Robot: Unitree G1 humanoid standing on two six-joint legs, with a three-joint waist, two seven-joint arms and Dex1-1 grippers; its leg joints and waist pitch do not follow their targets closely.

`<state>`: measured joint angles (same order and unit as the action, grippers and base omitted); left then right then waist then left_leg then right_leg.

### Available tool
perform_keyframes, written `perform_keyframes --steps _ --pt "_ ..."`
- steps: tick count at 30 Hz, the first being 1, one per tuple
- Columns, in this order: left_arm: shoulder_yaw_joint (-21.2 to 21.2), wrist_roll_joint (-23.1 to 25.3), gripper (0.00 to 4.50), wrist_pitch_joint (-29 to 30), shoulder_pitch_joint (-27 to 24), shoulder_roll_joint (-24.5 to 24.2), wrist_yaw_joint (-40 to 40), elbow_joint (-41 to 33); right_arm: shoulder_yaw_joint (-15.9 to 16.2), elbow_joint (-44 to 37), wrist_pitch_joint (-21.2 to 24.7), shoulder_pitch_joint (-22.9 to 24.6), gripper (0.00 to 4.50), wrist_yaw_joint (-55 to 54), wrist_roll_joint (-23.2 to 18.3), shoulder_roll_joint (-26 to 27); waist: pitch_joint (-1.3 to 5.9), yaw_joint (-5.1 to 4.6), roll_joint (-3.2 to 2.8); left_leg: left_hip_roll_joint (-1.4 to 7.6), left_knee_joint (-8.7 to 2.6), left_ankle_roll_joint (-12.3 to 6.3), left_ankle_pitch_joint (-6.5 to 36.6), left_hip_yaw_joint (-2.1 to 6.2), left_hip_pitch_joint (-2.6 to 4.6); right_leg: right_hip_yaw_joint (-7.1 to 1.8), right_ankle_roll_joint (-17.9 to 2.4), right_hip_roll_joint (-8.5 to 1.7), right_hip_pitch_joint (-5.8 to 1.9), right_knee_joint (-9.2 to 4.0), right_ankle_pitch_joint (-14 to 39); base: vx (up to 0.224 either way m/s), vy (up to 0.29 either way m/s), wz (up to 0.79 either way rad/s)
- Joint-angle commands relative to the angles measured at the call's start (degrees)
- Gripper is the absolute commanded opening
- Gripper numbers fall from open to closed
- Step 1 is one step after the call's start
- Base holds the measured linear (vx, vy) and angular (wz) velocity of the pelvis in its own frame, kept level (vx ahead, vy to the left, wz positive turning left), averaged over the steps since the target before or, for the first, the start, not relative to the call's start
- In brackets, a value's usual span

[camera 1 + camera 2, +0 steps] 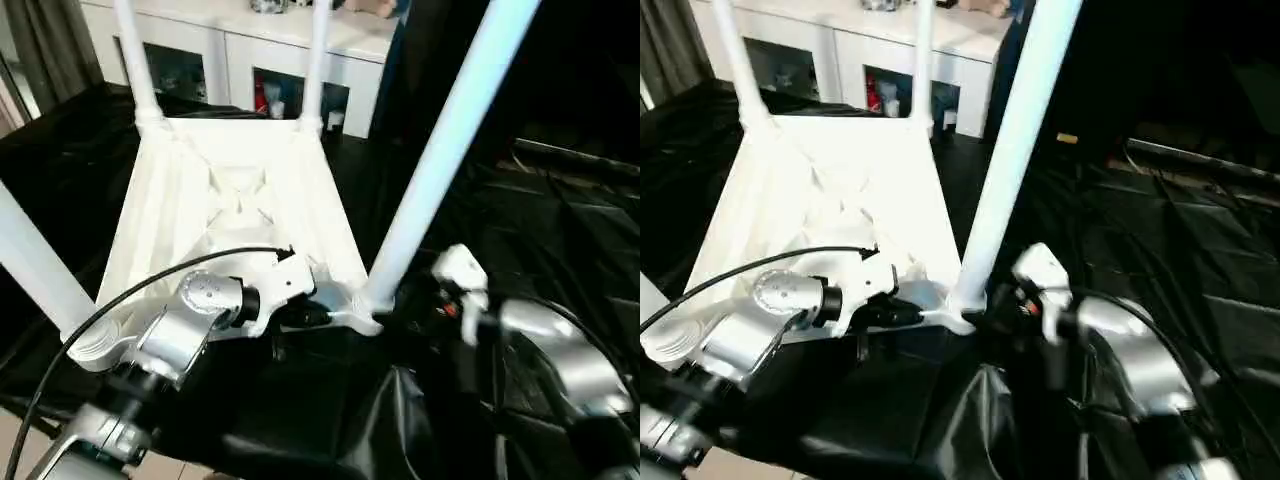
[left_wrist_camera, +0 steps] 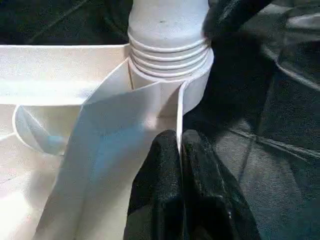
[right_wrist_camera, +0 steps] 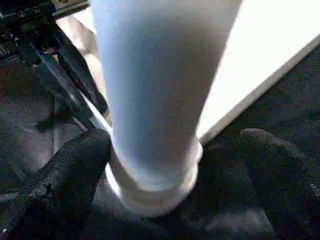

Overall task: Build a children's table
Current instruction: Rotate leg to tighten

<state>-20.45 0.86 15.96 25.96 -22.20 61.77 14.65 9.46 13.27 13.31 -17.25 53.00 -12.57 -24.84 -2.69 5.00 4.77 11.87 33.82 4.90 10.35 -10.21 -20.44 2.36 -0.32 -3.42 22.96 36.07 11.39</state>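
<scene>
We have the left end effector [image 1: 305, 312] pinched almost fully closed on the thin side wall of the table top [image 1: 240, 190], right next to the near-right corner socket [image 2: 172, 75]; in the left wrist view both black fingers [image 2: 165, 190] sandwich that wall edge. The right end effector [image 3: 175, 165] stands wide open, one finger on each side of the near-right leg [image 1: 450, 140] at its base, holding nothing.

Risk as we judge it: the wall is thin and slick, so the left grip can slide off or flex the rim. If the right fingers close off-centre or push sideways, the leg may tilt in its socket, or the whole upside-down table may skid on the loose black cover [image 1: 560, 230]. A black cable [image 1: 120, 300] loops over the left forearm and could snag.

Further out, the near-left leg [image 1: 35, 265] and the two far legs [image 1: 135, 55] stand in their sockets. Beyond them is a white cabinet [image 1: 240, 60] with glass doors, not in the way.
</scene>
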Motion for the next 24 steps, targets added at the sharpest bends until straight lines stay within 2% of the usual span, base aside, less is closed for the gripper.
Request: perform_keyframes --steps 1,2,3,5,7,10,18,20,21,24 --pt "-2.00 -0.64 0.06 1.04 -1.02 -0.06 1.70 -0.02 -0.44 0.53 1.05 -0.44 4.50 0.20 0.25 -0.29 3.14 0.14 0.08 1.37 -3.71 -1.47 10.54 0.25 0.26 -2.27 -9.57 -3.91 -2.35 -4.74 12.58 0.000 0.000 0.00" --pt "-2.08 -0.63 0.06 1.06 -0.99 -0.21 2.16 0.05 -0.40 0.60 0.99 -0.52 4.50 0.49 0.30 -0.20 3.15 0.16 0.10 1.37 -3.71 -1.52 10.21 0.26 0.24 -2.26 -9.74 -3.88 -2.40 -4.66 11.91 0.000 0.000 0.00" --pt "-2.09 -0.63 0.01 1.06 -0.97 -0.25 2.30 0.10 -0.36 0.66 0.90 -0.56 4.31 0.62 0.32 -0.17 3.17 0.17 -0.10 1.34 -3.69 -1.46 10.08 0.23 0.19 -2.27 -9.96 -3.86 -2.47 -4.60 10.89 0.000 0.000 0.00" --pt "-2.13 -0.57 0.00 0.95 -0.73 -0.42 2.77 0.53 -0.18 1.26 0.32 -0.78 4.20 1.65 0.22 0.09 3.18 0.15 0.05 1.29 -3.69 -1.53 10.07 0.23 0.16 -2.25 -10.06 -3.87 -2.56 -4.55 10.64 0.000 0.000 0.00" --pt "-1.94 -0.64 0.00 1.12 -0.40 -0.32 2.64 0.90 0.08 1.91 -0.24 -0.94 3.89 1.94 0.37 0.23 3.06 0.15 -0.01 1.30 -3.73 -1.38 10.94 0.23 0.19 -2.27 -9.79 -3.98 -2.50 -4.79 12.57 0.000 0.000 0.00" --pt "-1.85 -0.49 0.00 1.39 0.30 -0.02 2.29 1.70 1.01 2.80 -1.09 -1.12 3.79 2.43 0.51 0.23 2.96 0.10 0.10 1.31 -3.84 -0.96 12.21 0.31 0.28 -2.24 -9.15 -3.96 -2.39 -5.02 15.36 0.000 0.000 0.00" --pt "-1.48 -0.73 0.00 1.35 0.73 0.35 2.20 2.37 1.14 4.07 -1.62 -2.08 2.96 3.84 0.89 0.53 3.05 0.13 0.17 1.38 -3.87 -0.81 12.20 0.36 0.26 -2.26 -9.26 -4.02 -2.39 -4.99 14.74 0.000 0.000 0.00" --pt "-1.37 -0.82 0.00 1.27 0.68 0.24 2.20 2.52 1.25 4.46 -1.75 -2.26 2.89 4.45 0.71 0.41 3.02 0.13 0.39 1.34 -3.84 -0.98 11.90 0.31 0.17 -2.28 -9.28 -4.02 -2.44 -5.02 14.48 0.000 0.000 0.00" --pt "-1.32 -0.85 0.00 1.22 0.66 0.16 2.22 2.60 1.29 4.72 -1.82 -2.38 2.78 4.63 0.59 0.41 3.02 0.20 0.25 1.36 -3.85 -1.00 11.95 0.34 0.24 -2.26 -9.27 -4.06 -2.41 -4.99 14.83 0.000 0.000 0.00" --pt "-1.16 -0.81 0.00 1.13 0.76 -0.08 2.25 2.87 1.58 5.52 -2.12 -2.87 2.75 5.42 0.40 0.40 2.97 0.17 0.33 1.37 -3.85 -1.07 12.21 0.32 0.23 -2.26 -9.20 -4.10 -2.36 -5.10 15.81 0.000 0.000 0.00"
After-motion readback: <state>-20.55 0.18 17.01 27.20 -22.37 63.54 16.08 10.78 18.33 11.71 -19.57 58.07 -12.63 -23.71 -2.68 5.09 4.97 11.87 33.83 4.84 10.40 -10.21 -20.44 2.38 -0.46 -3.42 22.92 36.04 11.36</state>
